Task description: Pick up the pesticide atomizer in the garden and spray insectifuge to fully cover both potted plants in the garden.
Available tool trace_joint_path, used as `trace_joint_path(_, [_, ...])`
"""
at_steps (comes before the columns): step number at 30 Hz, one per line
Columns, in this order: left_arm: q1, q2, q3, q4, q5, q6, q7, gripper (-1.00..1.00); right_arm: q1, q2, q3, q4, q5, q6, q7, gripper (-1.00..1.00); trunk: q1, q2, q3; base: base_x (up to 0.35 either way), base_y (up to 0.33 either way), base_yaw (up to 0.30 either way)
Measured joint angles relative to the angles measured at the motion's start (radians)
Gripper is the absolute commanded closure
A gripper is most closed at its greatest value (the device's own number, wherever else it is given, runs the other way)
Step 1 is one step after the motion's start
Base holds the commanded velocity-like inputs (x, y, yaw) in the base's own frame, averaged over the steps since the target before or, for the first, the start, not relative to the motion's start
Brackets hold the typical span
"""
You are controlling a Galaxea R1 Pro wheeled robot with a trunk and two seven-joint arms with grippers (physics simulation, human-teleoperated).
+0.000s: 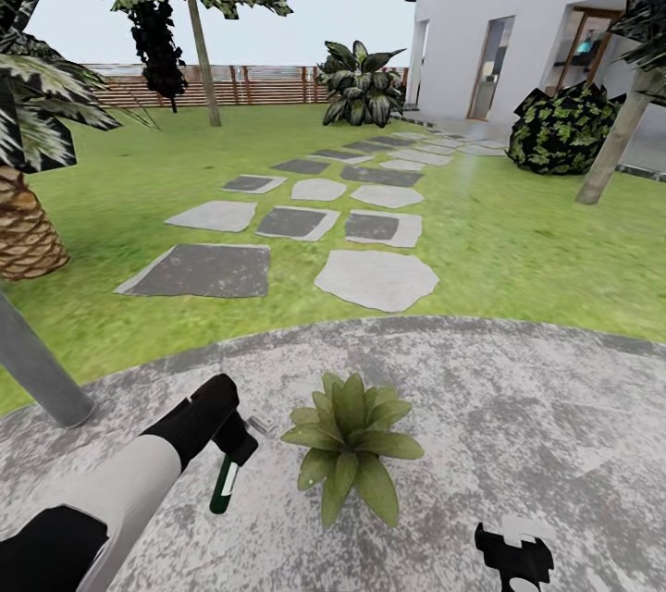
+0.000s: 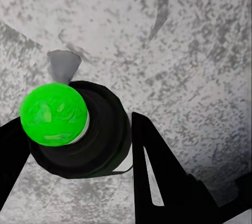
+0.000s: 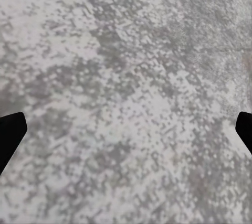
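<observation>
Speckling grey stone patio [image 1: 518, 407] underfoot

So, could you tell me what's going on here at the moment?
The robot stands on the round stone patio in the garden. Its left gripper holds the pesticide atomizer, a dark green bottle that hangs downward just left of a potted plant. In the left wrist view the black fingers flank the bottle. The right gripper is open and empty, low over bare patio stone.
</observation>
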Motion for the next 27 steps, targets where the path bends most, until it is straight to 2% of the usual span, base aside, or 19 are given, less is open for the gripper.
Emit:
trace_joint_path(6, [0.086, -0.001, -0.001, -0.005, 0.000, -0.002, 0.001, 1.00, 0.000, 0.000, 0.000, 0.000, 0.000, 0.000, 0.000, -1.00, 0.000, 0.000, 0.000, 0.001, 0.000, 0.000])
trace_joint_path(13, [0.099, -0.002, 0.000, -0.005, 0.000, -0.003, 0.001, 1.00, 0.000, 0.000, 0.000, 0.000, 0.000, 0.000, 0.000, -1.00, 0.000, 0.000, 0.000, 0.187, 0.000, 0.000])
trace_joint_path(19, [0.100, 0.000, -0.001, -0.007, 0.000, -0.004, 0.000, 1.00, 0.000, 0.000, 0.000, 0.000, 0.000, 0.000, 0.000, -1.00, 0.000, 0.000, 0.000, 0.038, 0.000, 0.000])
trace_joint_path(22, [0.100, 0.001, 0.002, -0.048, 0.001, -0.004, 0.000, 1.00, 0.000, 0.000, 0.000, 0.000, 0.000, 0.000, 0.000, -1.00, 0.000, 0.000, 0.000, 0.001, 0.000, 0.000])
trace_joint_path(25, [0.100, 0.009, -0.003, -0.129, 0.003, -0.004, -0.006, 1.00, 0.000, 0.000, 0.000, 0.000, 0.000, 0.000, 0.000, -1.00, 0.000, 0.000, 0.000, 0.000, 0.000, 0.000])
trace_joint_path(27, [0.100, 0.019, -0.005, -0.169, 0.001, -0.041, -0.008, 1.00, 0.000, 0.000, 0.000, 0.000, 0.000, 0.000, 0.000, -1.00, 0.000, 0.000, 0.000, 0.000, 0.000, 0.000])
